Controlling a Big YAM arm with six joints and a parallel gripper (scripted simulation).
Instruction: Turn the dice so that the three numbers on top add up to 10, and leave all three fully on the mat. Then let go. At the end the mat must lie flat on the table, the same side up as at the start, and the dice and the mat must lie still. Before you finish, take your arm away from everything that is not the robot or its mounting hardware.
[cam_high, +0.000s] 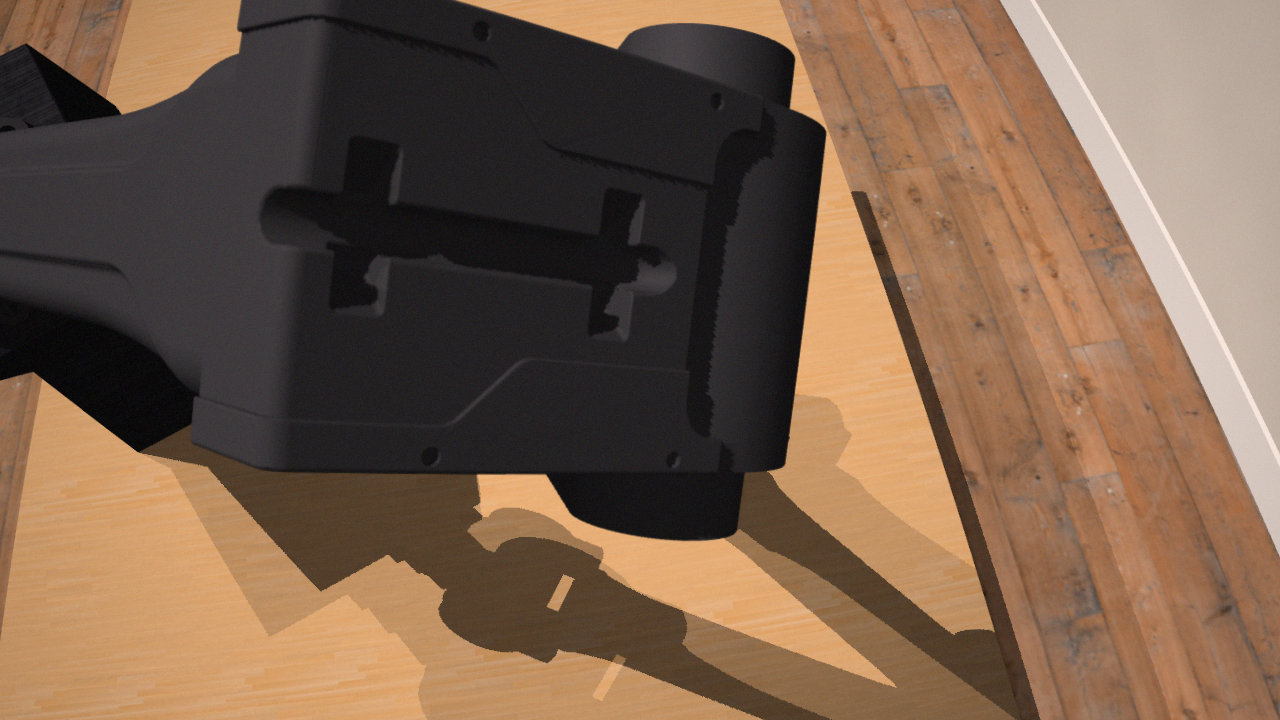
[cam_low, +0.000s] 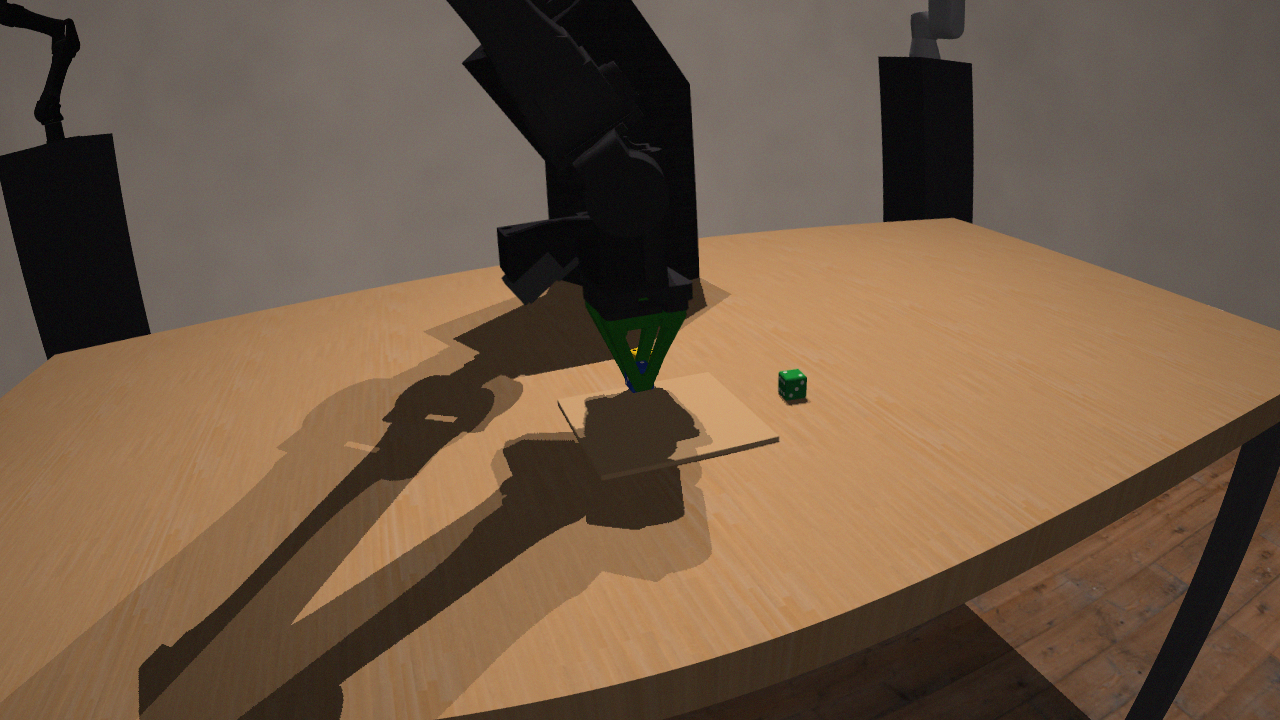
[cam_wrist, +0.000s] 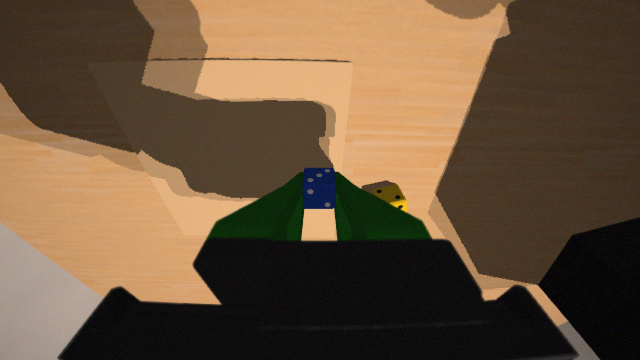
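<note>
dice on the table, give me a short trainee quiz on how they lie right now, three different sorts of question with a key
1. Multiple choice. What is the gripper shut on?
a) green die
b) blue die
c) mat

2. True or false. The green die sits on the mat.

3. Fill in. In the wrist view, the ____ die shows beside the fingers, off the mat.

Key: 1 b; 2 false, the green die is on the table beside the mat; 3 yellow

We count three dice: one green (cam_low: 792, 385), one blue (cam_wrist: 319, 188) and one yellow (cam_wrist: 387, 195). We see one mat (cam_low: 729, 416) (cam_wrist: 280, 80) and one table (cam_high: 107, 573) (cam_low: 939, 358) (cam_wrist: 400, 100).
</note>
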